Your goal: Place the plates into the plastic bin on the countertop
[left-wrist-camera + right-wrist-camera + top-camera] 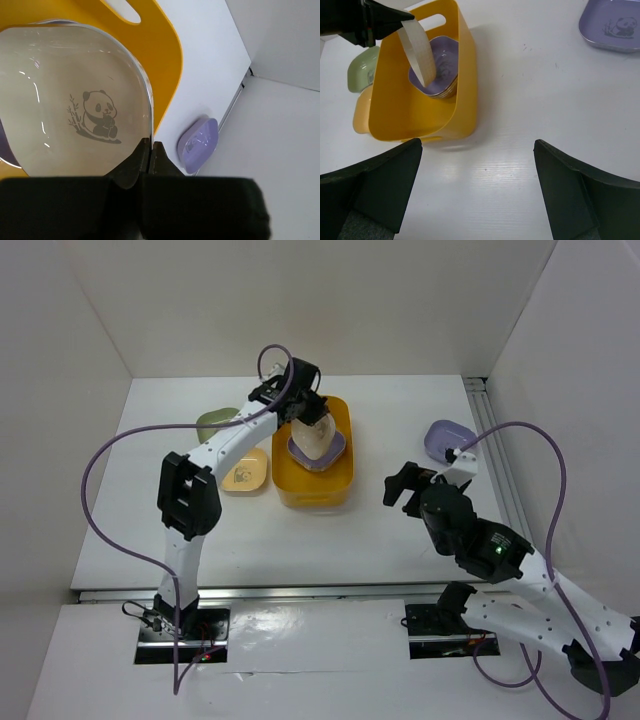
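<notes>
Over at the near edge of the countertop (300, 540), the right gripper (403, 485) hangs high over bare surface, jaws spread wide and nothing between them, so it is out of this play for now. Just beyond it sits the plastic bin (312, 495), and that is where the action is. The left gripper (151, 150) has its jaws pinched tight on the rim of a cream plate (315, 432), holding it almost on edge inside the bin's far half, panda print facing the wrist camera. Beneath it a lavender plate (442, 65) lies on top of what looks like a small stack; whether the cream one's lower edge touches it, I can't tell. The smart move, to my eye, is to tip the plate flatter, drop it gently until it beds on that stack, and only then let go, keeping clear of the bin wall. Left of the bin, a yellow plate (245, 472) and a green plate (212, 423) wait on the countertop. Far right, a second lavender plate (448, 438) sits well apart.
</notes>
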### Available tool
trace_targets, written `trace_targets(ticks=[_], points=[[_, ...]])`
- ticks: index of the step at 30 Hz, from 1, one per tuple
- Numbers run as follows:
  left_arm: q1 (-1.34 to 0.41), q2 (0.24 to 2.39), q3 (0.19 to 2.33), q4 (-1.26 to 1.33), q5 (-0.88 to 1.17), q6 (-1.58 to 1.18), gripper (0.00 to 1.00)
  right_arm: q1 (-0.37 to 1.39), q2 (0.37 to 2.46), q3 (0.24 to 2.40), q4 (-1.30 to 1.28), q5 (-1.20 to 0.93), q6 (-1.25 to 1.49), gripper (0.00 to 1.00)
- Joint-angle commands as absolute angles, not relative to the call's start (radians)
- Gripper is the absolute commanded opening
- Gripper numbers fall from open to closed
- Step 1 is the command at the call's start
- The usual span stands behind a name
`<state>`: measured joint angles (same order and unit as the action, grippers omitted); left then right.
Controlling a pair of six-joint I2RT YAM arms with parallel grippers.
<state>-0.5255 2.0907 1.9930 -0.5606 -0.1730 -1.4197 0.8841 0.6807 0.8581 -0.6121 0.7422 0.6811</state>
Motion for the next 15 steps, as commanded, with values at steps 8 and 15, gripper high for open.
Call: trace_targets(ticks=[8,15], points=[[-0.509,2.089,2.029,-0.541,-0.141,-1.422,0.60,0.891,0.699,0.867,-0.545,0.746,0.652,1.00],[-0.595,1.864,1.985,-0.565,-0.282,-1.267,0.99,0.870,0.758,0.867,-0.525,0.778,0.652,1.00]])
